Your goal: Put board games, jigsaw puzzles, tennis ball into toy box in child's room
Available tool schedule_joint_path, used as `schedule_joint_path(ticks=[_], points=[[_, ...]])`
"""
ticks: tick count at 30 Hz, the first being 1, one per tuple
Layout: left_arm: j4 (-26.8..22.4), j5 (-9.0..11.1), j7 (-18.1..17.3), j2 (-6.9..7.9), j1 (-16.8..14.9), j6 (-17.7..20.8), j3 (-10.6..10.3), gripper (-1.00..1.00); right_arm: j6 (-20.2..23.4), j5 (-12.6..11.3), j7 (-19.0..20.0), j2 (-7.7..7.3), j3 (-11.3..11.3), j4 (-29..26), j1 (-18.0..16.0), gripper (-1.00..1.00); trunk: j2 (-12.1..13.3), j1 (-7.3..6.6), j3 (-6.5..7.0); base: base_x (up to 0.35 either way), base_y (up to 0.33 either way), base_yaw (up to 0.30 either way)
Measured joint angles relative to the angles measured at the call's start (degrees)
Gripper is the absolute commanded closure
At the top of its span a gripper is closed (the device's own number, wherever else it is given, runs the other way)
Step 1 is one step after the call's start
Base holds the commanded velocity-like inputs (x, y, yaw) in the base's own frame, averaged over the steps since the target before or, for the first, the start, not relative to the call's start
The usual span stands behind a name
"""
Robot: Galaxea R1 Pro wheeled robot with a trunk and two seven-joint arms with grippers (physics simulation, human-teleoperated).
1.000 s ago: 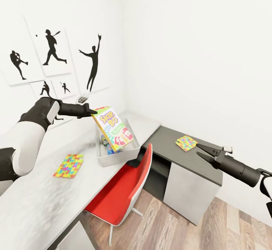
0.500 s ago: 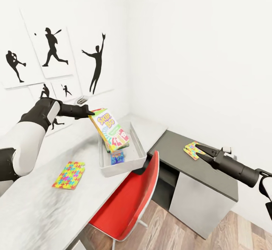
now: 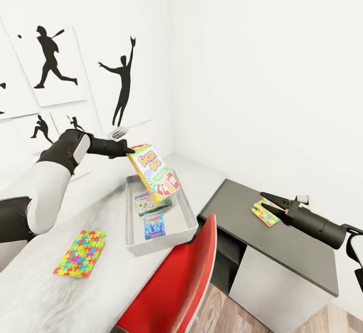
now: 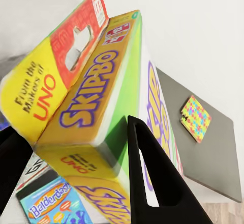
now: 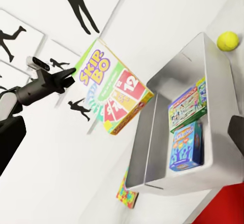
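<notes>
Two board games already lie flat inside the toy box [image 3: 187,218]: a pale one with green [image 3: 146,203] toward the wall end and a small blue one [image 3: 153,224] nearer the red chair [image 3: 186,277]. Third game, the green-yellow Skip-Bo box [image 3: 154,173], is held tilted in the air above the bin's far half, clamped at its upper corner by the left gripper [image 3: 129,149]; the left wrist view shows its dark fingers [image 4: 157,178] pressed on either side of the box's edge, with the blue game below. Toy box sits on the pale table [image 3: 45,292], near the corner of the white-walled room, under the black silhouette athlete pictures [image 3: 118,87]. One jigsaw puzzle [image 3: 80,253] lies flat on the table, apart from the bin on the side away from the dark desk. Second jigsaw puzzle [image 3: 266,212] rests on the lower dark grey desk [image 3: 287,247], with the right gripper [image 3: 267,201] in the air in front of it; jaws are wide open, and the tips only overlap the puzzle in the head view. Right wrist view: tennis ball [image 5: 227,40] on the table just beyond the bin's far end, not in it.
</notes>
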Motion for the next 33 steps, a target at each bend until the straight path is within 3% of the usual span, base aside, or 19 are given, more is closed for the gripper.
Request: schedule_joint_path(ticks=[9,13,33], points=[[0.0,0.0,-0.4,0.29,0.0,0.8,-0.2,1.00,1.4,-0.1,-0.1,-0.06,-0.4,-0.1,-0.2,-1.00,0.0,0.00,-0.84,0.276,0.000,0.000],[-0.3,0.3,-0.6,0.31,0.0,2.8,-0.2,1.00,1.4,0.0,-0.1,-0.06,-0.5,-0.1,-0.3,-1.00,0.0,0.02,-1.21,0.110,0.000,0.000],[-2.0,0.3,-0.6,0.08,0.0,3.6,-0.1,1.00,1.4,-0.1,-0.1,-0.06,-0.4,0.2,-0.3,-1.00,0.0,0.04,-1.79,-0.051,0.003,0.000]])
